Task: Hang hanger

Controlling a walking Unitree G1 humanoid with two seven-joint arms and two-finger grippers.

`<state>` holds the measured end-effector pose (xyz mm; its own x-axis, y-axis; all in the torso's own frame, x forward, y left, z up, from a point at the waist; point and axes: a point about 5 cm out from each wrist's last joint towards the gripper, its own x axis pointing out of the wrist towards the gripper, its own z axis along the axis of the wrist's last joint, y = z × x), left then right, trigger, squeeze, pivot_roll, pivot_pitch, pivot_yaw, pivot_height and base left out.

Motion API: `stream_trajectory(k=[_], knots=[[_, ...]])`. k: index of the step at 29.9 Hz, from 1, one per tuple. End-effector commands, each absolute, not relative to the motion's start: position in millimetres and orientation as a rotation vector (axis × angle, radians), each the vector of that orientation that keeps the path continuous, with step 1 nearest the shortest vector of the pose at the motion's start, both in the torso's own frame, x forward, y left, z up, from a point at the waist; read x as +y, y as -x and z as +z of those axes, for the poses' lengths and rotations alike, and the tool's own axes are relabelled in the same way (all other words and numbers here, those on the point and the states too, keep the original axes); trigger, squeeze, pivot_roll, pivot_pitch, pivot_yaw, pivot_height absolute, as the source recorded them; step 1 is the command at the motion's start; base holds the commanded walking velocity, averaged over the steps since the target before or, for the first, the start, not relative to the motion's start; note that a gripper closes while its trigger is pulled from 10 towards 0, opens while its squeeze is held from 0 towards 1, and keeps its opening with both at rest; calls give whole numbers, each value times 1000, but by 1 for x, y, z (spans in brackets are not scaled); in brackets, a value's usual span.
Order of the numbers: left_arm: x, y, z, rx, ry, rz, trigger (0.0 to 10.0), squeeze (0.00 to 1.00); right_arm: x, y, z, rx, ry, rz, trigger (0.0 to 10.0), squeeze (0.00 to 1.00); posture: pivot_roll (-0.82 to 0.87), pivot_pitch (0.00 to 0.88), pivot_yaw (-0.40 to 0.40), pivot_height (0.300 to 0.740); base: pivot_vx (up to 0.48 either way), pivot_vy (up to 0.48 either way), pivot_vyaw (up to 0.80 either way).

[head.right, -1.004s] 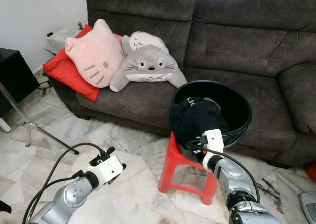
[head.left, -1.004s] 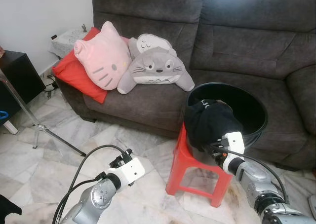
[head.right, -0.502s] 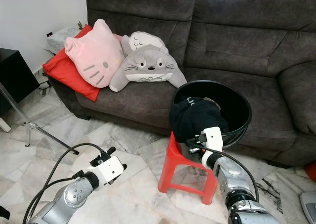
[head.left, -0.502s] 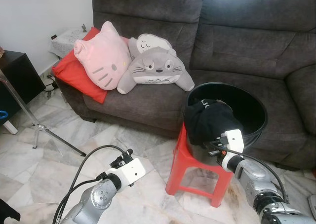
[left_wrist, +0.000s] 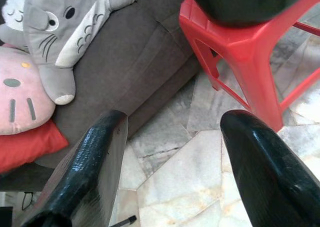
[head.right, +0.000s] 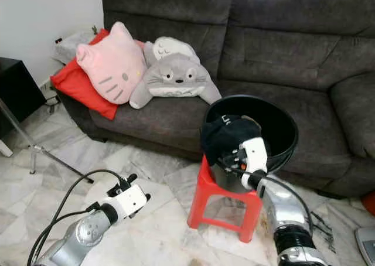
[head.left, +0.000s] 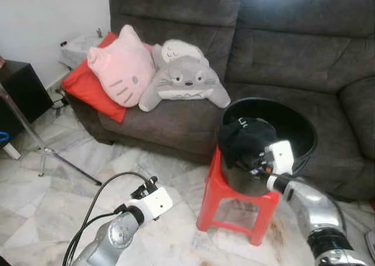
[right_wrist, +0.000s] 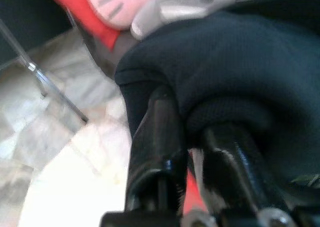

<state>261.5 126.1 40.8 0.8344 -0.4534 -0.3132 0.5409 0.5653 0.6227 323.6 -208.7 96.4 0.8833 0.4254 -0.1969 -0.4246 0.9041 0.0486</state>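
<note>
Right hand [head.right: 233, 159] higher, seemingly gripping garment [head.right: 225, 136].

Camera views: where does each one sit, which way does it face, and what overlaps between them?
Head stereo pair: looks forward and down at the sofa, black tub on the red stool; both arms show.
Left wrist: looks along the open left gripper over the floor toward stool and cushions.
Right wrist: looks along the right gripper, pinching the black garment.
Shared: the grey cushion and stool appear in head and left wrist views.
</note>
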Motion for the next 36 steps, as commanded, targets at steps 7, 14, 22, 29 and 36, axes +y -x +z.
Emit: stream_trajectory(k=[7,14,22,29,36], knots=[[120,-268,53,52,-758,-567,10000,0,-209,-334,159,60,38,340,0,0,-77,0,17,740,0,0,0],[111,-270,58,15,-717,-555,10000,0,-189,-349,199,-64,-19,350,0,0,-73,0,14,740,0,0,0],[97,-279,74,-38,-629,-550,10000,0,-166,-365,232,-127,-18,405,0,0,-67,0,10,740,0,0,0],[100,-281,82,-66,-588,-510,10000,0,-140,-373,278,-258,-80,475,0,0,-55,0,3,740,0,0,0],[105,-286,87,-77,-565,-464,10000,0,-121,-368,341,-475,-163,581,0,0,-57,0,-1,740,0,0,0]])
